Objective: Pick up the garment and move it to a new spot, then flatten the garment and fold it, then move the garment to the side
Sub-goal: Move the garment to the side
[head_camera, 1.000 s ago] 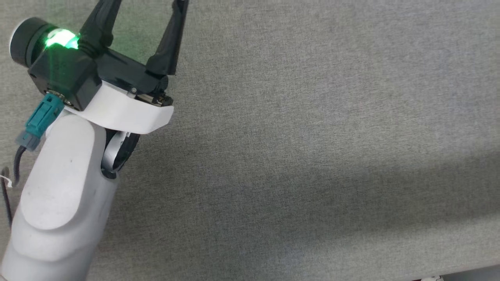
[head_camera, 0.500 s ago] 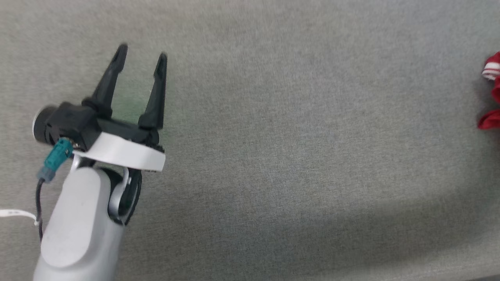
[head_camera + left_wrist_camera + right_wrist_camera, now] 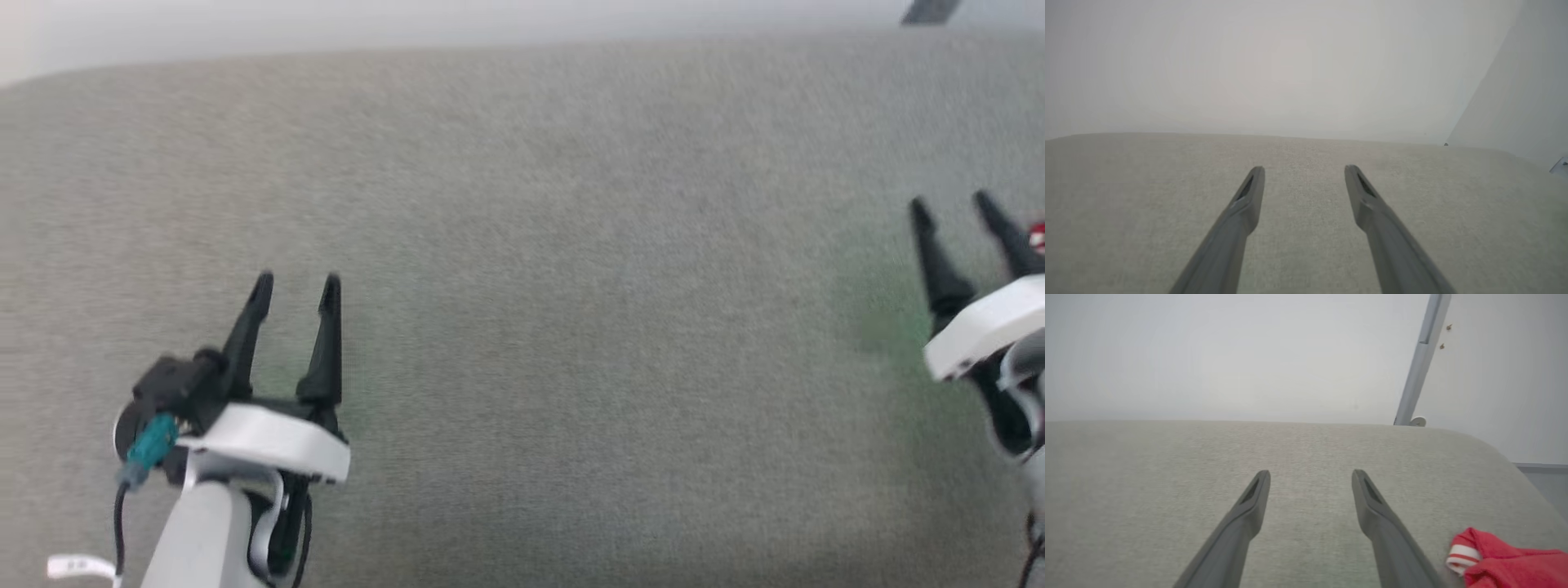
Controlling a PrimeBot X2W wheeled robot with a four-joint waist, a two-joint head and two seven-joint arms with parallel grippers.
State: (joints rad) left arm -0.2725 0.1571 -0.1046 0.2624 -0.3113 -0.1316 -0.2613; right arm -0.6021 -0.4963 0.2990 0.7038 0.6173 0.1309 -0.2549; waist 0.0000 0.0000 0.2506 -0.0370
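Hovering low over the grey bench (image 3: 571, 245), both pincers point up the head view, which is a little blurred. The left pincer (image 3: 296, 284) sits at lower left with its jaws spread and nothing between them. Its wrist view agrees, showing two dark fingers apart above bare grey cloth and a pale wall beyond the far edge. Over on the right, the right pincer (image 3: 952, 202) is partly cut off by the picture's edge. It's released too, empty, with a faint green glow on the cloth beside it.

And the garment (image 3: 1506, 563)? It's bunched in the lower right corner of the right wrist view, lying on the bench just beside the right finger. It's red, with a white-and-red striped cuff turned toward the finger. Whether cloth and finger touch, I can't tell. In the head view just a red-and-white speck peeks past that finger at the right edge. A grey post (image 3: 1421, 355) stands against the wall behind the bench's rounded far corner.
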